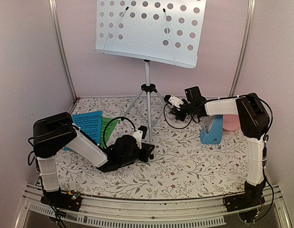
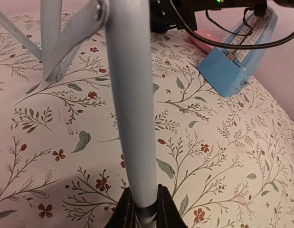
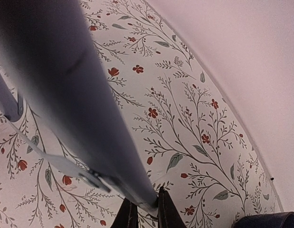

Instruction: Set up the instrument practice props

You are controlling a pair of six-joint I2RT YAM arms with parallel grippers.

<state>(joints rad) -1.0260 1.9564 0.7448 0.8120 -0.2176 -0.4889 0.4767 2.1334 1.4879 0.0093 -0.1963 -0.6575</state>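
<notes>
Stand: the pale blue-grey perforated music stand on its silver tripod is upright at the back centre of the overhead view. Its desk fills the upper middle of the frame and its legs spread over the floral tablecloth.
Left gripper: the left gripper is closed on the music stand's near leg, low down. At the bottom edge of the left wrist view a dark finger presses each side of the pale tube, with no gap showing.
Right gripper: the right gripper is likewise clamped on a tripod leg. This is the one slanting to the right of the hub in the overhead view, and the tube runs from the fingers at the bottom centre of the right wrist view up to the upper left.
Blue sheet: the ribbed blue music sheet lies flat at middle left of the overhead view, just beside the left arm's elbow.
Green sheet: the green music sheet touches the blue one's right edge and seems to sit partly under it.
Metronome: the small blue pyramid metronome rests on the cloth right of centre, below the right forearm and well apart from the tripod. Whether it stands or lies on its side I cannot tell.
Plate: a pink plate lies just beside the metronome, towards the right edge, half hidden by the right arm.
</notes>
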